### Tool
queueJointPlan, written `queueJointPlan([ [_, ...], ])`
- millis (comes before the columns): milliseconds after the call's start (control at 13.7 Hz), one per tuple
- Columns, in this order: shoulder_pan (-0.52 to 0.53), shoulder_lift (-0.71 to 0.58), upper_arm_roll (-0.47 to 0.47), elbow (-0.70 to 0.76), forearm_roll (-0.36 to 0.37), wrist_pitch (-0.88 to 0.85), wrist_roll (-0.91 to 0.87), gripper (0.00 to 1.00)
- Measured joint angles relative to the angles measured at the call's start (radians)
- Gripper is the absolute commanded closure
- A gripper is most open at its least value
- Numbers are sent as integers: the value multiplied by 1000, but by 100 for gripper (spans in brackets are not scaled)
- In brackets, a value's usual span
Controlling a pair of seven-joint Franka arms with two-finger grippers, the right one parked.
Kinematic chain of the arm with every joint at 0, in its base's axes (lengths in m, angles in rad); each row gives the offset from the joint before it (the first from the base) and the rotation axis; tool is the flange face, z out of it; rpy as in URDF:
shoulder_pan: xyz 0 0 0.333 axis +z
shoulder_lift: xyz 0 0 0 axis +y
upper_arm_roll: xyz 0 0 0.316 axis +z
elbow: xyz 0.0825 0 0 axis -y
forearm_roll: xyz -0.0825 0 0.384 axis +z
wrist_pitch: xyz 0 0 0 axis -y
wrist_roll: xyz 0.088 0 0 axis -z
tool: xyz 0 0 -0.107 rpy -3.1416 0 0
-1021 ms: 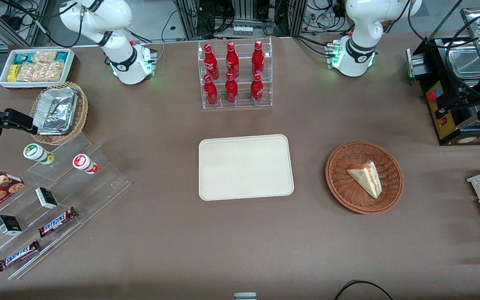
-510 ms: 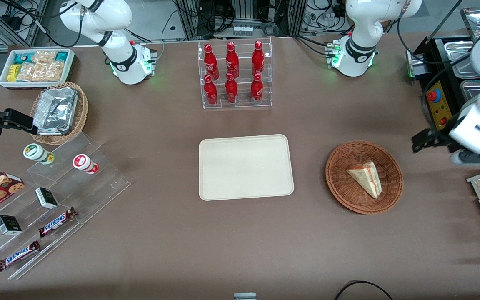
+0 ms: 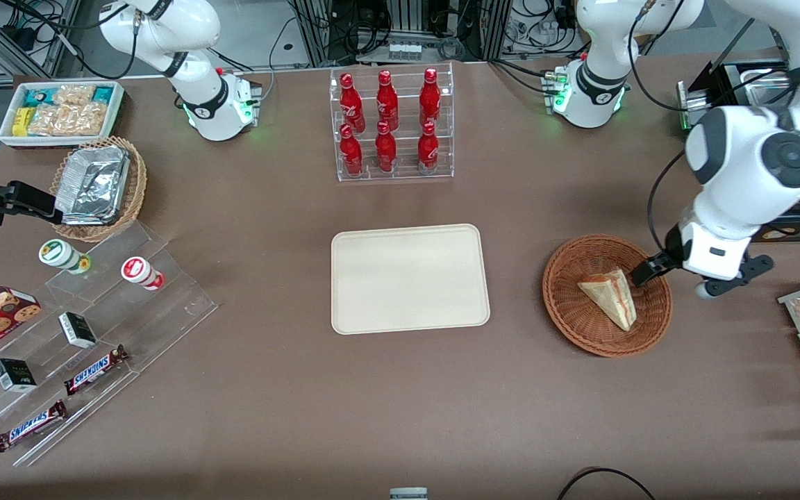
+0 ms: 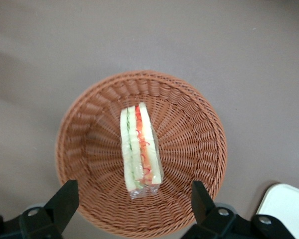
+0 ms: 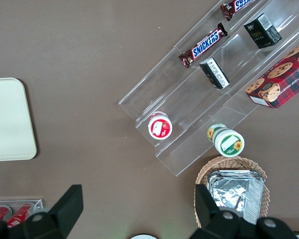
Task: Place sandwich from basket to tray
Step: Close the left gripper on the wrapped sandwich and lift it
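sandwich: wedge (image 3: 610, 295) lies in the basket (image 3: 573, 312), a bit off its middle toward the working arm's end of the table; cut edge with red and green layers faces up in the wrist view (image 4: 140, 151).
long axis: in the front view it runs on a slant, blunt end farther from the camera, thin point nearer it; in the wrist view the length runs straight away from the claw, so the fingers stand one to each flat bread side.
claw: gripper (image 3: 678, 274) hovers over the basket rim on the working arm's side, just beside the sandwich's blunt end, not touching it.
claw state: fingers (image 4: 65, 199) spread wide apart, nothing between them; the gap looks much wider than the wedge's thickness.
key relation: sandwich sits a short way off from the claw toward the tray, and lower; wrist view has it roughly centred between the two fingers, so the move likely needs a small slide in over the basket, then straight down.
edges: low wicker rim all round; a finger tip could catch the weave if the descent starts too near the rim.
tray: (image 3: 410, 326) bare, at the table's middle, well apart from the basket toward the parked arm's end.
open room: plain brown table (image 3: 511, 417) between basket and tray; bottle rack (image 3: 392, 125) stands farther from the camera, off the likely carry line.
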State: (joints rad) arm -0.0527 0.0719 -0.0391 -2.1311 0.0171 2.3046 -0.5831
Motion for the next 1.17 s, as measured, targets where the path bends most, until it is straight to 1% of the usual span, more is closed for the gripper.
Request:
queueJointPlan([
  [219, -12, 11, -1, -78, 0, 83, -64, 0],
  [729, -34, 151, 1, -121, 0, 209, -90, 0],
  [802, -34, 174, 3, -122, 0, 234, -90, 18],
  [875, -34, 197, 4, -123, 0, 260, -91, 66],
  [948, -34, 215, 5, -123, 0, 276, -91, 100],
  [1167, -33, 228, 8, -117, 0, 288, -91, 100],
])
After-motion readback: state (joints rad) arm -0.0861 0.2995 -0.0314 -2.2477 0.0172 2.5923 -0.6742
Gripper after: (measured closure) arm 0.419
